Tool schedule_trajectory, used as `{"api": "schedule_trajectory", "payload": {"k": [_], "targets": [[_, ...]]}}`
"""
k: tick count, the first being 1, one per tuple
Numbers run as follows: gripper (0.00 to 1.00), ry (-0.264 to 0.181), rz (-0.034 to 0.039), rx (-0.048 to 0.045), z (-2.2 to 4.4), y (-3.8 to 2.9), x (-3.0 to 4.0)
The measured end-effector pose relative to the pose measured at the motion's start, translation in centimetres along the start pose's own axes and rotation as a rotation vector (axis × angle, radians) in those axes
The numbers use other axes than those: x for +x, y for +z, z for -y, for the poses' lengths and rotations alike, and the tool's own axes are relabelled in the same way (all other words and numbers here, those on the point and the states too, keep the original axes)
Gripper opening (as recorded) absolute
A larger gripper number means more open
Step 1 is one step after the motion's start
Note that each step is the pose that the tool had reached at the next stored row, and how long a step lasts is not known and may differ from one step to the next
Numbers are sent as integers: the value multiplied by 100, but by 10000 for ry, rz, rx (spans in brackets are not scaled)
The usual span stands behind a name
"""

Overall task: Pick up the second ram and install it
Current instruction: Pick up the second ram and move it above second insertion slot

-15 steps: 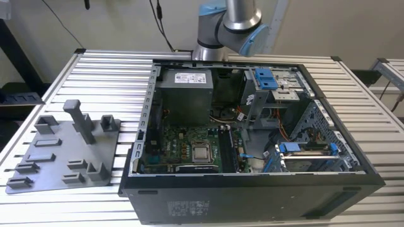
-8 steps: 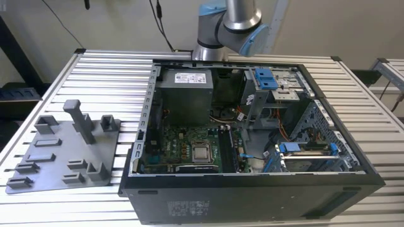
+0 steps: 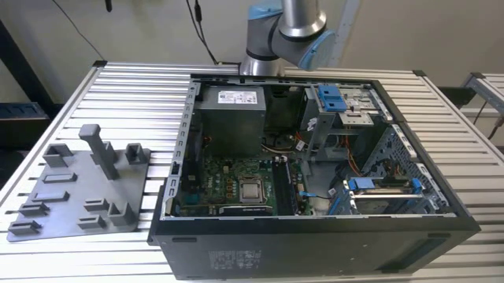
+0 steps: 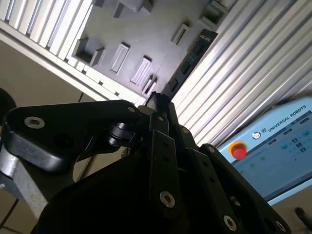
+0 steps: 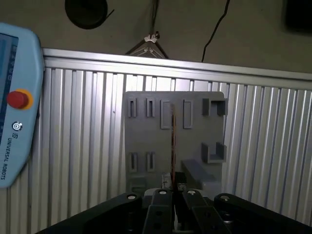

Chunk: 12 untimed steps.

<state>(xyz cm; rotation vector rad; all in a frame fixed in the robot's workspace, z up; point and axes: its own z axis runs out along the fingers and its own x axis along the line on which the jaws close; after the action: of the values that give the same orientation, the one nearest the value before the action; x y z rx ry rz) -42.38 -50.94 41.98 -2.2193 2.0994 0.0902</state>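
Clenching the second ram (image 5: 173, 141) by one end in the tool (image 5: 173, 187), stick jutting straight out, edge-on in the first wrist view, showing against the grey holder plate (image 5: 195, 141) lying on the slatted bench (image 5: 73, 146).

Open computer case (image 3: 315, 250) sits beside grey fixture plate (image 3: 77, 191).

A ribbed silver desk (image 3: 473, 147) of parallel slats carries a matte grey tray (image 3: 71, 194) and a black computer case (image 3: 315, 247), with its green motherboard (image 3: 205, 183), grey power supply (image 3: 230, 118) and bright-blue latches (image 3: 332, 97) exposed. The arm (image 3: 295, 17) is silver with pale-blue caps. In the second wrist view the end effector (image 4: 158, 100) is black and the second ram (image 4: 187, 63) dark, possibly greenish. The pale-blue pendant (image 4: 273, 151) bears a red button (image 4: 238, 151).
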Motion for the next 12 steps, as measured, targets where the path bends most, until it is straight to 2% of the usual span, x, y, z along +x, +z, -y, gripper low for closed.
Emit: {"api": "schedule_trajectory", "payload": {"k": [12], "targets": [[14,0,0,0,3,-121,-13]]}}
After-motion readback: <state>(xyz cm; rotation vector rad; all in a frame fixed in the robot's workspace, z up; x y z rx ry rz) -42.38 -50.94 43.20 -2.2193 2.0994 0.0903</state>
